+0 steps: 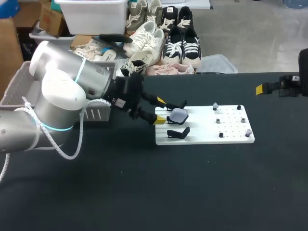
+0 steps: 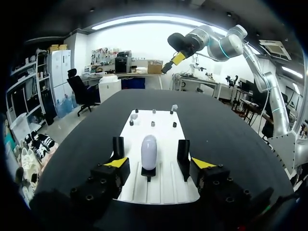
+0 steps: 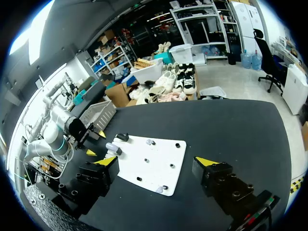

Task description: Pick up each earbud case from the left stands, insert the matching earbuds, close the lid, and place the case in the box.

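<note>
Closest to the head camera, left arm [image 1: 57, 96]: bulky white joints low over the black bench [image 1: 192, 192], stretched toward the white board [image 1: 231, 137]. At the board's end nearest that arm, left gripper [image 1: 160, 110], fingers [image 2: 115, 162] apart. On that same end, three black stands [image 1: 178, 133] in a row. Upright on the middle one, pale lilac earbud case [image 1: 179, 115], just ahead of the spread fingers and centred on the gap between them, touched by neither. One outer stand ahead of each fingertip in the left wrist view. Toward the board's other end, two small grey earbuds [image 1: 215, 106] on pegs, among several black pegs [image 1: 243, 120]. Behind the left arm, at the bench's far left edge, grey slotted box [image 1: 19, 82], partly hidden. Over the bench's right side, well apart from the board, right gripper [image 3: 158, 161] held high, fingers spread wide.
</note>
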Available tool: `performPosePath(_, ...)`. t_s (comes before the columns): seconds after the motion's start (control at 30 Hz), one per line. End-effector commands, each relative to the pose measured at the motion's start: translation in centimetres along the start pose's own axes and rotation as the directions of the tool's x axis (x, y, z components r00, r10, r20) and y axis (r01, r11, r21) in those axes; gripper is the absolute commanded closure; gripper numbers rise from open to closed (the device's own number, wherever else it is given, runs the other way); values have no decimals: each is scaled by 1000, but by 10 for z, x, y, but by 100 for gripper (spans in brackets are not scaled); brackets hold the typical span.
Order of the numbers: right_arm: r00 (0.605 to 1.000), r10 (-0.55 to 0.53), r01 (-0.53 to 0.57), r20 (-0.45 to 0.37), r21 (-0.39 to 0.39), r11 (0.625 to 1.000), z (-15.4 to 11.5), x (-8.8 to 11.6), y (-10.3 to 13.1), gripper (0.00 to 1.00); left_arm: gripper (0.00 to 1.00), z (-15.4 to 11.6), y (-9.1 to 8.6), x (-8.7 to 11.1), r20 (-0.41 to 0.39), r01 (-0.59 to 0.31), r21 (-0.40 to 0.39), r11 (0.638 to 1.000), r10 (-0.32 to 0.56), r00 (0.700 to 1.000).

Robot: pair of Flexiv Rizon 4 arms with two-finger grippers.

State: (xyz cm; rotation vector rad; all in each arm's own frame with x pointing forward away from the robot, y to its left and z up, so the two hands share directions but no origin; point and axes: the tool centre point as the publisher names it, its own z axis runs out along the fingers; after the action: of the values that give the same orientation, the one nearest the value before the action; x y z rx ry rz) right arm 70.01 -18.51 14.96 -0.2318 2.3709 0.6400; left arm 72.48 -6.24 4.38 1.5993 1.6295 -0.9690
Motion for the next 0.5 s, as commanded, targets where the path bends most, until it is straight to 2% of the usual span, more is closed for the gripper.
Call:
performPosePath(0.03,1000,-1,1,-1,-4,1000,0,0,-1,0,22,10,2,3,1,-19,2,1000,19,1000)
performPosePath(0.5,1000,-1,1,-1,-4,1000,0,0,-1,0,24,30,11,3,1,-25,-13,1000,25,1000)
